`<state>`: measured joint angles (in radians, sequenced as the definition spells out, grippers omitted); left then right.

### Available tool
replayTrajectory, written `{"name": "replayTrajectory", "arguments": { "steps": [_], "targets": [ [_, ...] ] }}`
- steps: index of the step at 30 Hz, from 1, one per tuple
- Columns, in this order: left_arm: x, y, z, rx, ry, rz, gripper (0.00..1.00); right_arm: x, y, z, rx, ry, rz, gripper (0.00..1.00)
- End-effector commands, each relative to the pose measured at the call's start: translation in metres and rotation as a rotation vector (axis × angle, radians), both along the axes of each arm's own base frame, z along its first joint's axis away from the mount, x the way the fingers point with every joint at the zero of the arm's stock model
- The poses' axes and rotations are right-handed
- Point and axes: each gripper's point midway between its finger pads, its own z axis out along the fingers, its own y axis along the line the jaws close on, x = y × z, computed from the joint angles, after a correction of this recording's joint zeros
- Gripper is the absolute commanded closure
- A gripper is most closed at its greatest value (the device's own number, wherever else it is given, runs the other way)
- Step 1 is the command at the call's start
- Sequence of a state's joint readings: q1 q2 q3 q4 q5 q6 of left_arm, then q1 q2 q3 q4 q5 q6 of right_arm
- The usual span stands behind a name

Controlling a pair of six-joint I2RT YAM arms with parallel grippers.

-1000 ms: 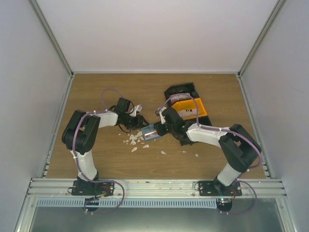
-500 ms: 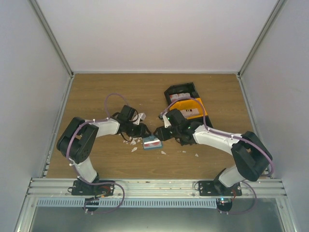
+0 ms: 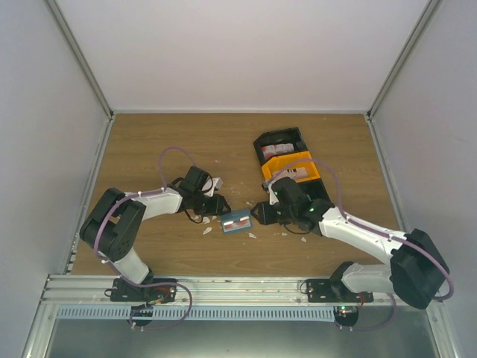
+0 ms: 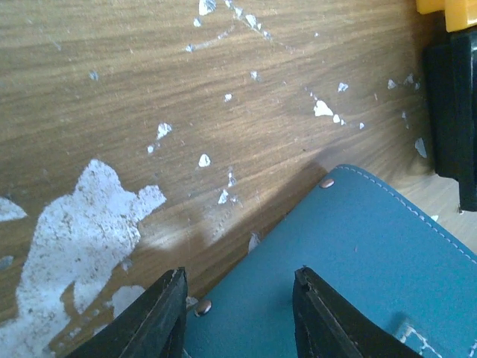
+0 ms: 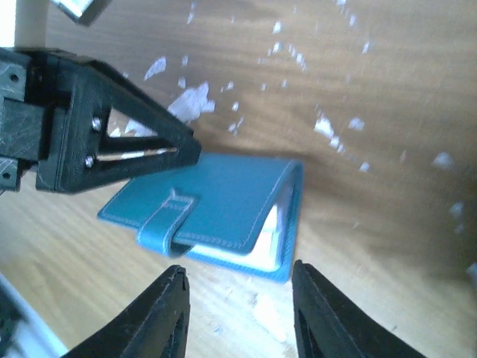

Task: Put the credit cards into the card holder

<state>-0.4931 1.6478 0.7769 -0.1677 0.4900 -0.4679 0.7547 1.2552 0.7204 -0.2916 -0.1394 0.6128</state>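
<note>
Top view: the card holder (image 3: 236,221) is laid flat on the bench (image 3: 149,149), between the left end effector (image 3: 218,205) and the right end effector (image 3: 259,214). Credit cards (image 3: 297,174) are noted in the orange bin (image 3: 271,170) beyond the card holder.

Left wrist view: the fingers are held apart over the card holder (image 4: 358,253), nothing gripped.

Right wrist view: the fingers are spread and empty, just short of the card holder (image 5: 216,201).

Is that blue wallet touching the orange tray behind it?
Apart. The top view shows the blue wallet lying nearer the arms than the orange tray, with bare table between them.
</note>
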Motion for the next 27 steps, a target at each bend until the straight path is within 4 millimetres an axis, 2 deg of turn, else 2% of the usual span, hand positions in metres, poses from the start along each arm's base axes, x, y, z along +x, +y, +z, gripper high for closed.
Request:
{"name": "replayTrajectory", "arguments": {
  "steps": [1, 5, 10, 16, 19, 21, 24, 27],
  "targets": [
    [-0.009, -0.004, 0.01, -0.051, -0.001, -0.023, 0.57, -0.051, 0.005, -0.03, 0.046, 0.186, 0.122, 0.67],
    [-0.017, -0.007, 0.012, -0.083, 0.022, -0.038, 0.56, -0.075, 0.02, -0.047, 0.1, 0.263, 0.21, 0.84],
    [-0.021, -0.005, 0.011, -0.087, 0.035, -0.029, 0.55, -0.066, 0.031, -0.064, 0.067, 0.255, 0.198, 0.87],
    [-0.025, -0.003, 0.01, -0.086, 0.041, -0.021, 0.55, -0.039, 0.026, -0.094, -0.059, 0.202, 0.117, 0.88],
    [-0.027, -0.001, 0.009, -0.084, 0.042, -0.018, 0.55, -0.017, 0.02, -0.102, -0.14, 0.102, 0.085, 0.87],
    [-0.028, 0.001, 0.006, -0.073, 0.039, -0.012, 0.56, 0.0, 0.016, -0.101, -0.181, 0.022, 0.062, 0.87],
    [-0.029, 0.007, -0.001, -0.053, 0.05, 0.008, 0.59, 0.021, 0.022, -0.094, -0.213, -0.081, 0.077, 0.85],
    [-0.028, 0.011, -0.002, -0.052, 0.044, 0.029, 0.6, 0.032, 0.029, -0.085, -0.216, -0.149, 0.093, 0.82]
  ]
}}
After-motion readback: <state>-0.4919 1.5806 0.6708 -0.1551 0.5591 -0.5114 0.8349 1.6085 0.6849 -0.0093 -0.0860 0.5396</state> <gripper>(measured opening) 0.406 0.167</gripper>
